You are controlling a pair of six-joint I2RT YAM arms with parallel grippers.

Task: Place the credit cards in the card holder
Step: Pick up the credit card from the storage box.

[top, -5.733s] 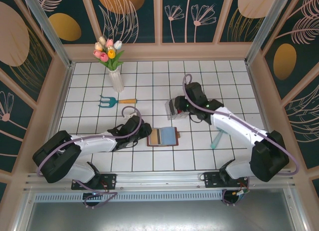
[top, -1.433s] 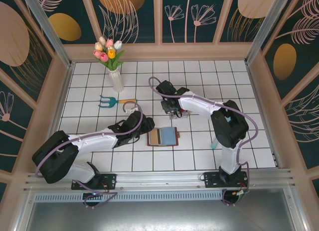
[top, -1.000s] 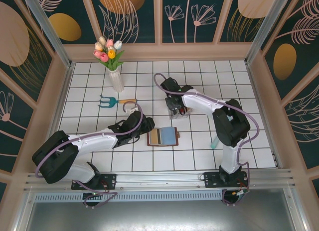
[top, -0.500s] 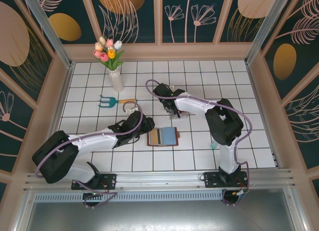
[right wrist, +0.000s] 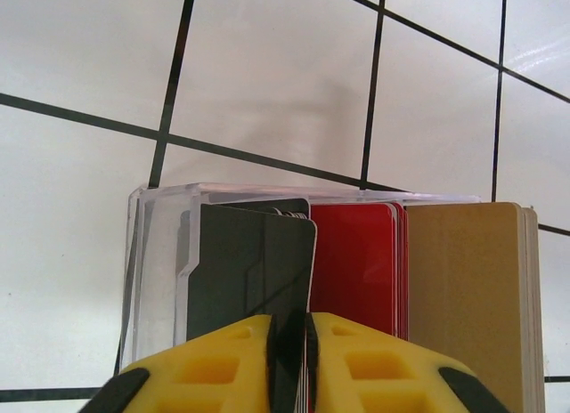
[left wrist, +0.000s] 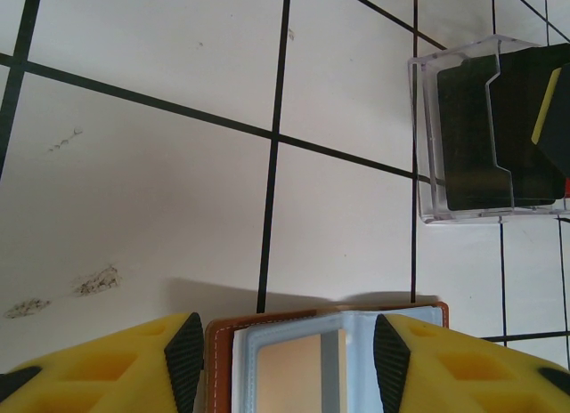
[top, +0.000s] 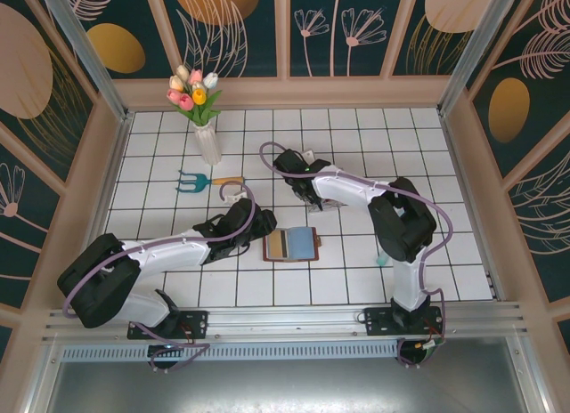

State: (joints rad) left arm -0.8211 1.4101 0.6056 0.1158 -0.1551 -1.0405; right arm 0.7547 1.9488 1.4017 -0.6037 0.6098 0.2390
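The card holder (top: 292, 244) is a brown leather wallet lying open on the tiles, with blue sleeves and a tan card inside. My left gripper (top: 259, 238) sits open at its left end. In the left wrist view its fingers (left wrist: 185, 360) straddle the wallet's (left wrist: 303, 360) upper edge. The credit cards stand in a clear rack (top: 322, 198) above the wallet. My right gripper (right wrist: 289, 360) is closing on a black card (right wrist: 249, 271), which tilts out of the black stack. Red cards (right wrist: 356, 262) and tan cards (right wrist: 468, 297) stand beside it.
A white vase of tulips (top: 206, 133) and a teal garden fork (top: 207, 180) lie at the back left. A teal object (top: 384, 253) pokes out from behind the right arm. Wooden walls ring the tiled floor (top: 267, 279). The clear rack (left wrist: 485, 133) lies up and right of the left gripper.
The right arm turned and came lower over the rack and is closing on a black card; its wrist shifted a little left. The left arm and wallet stayed put.
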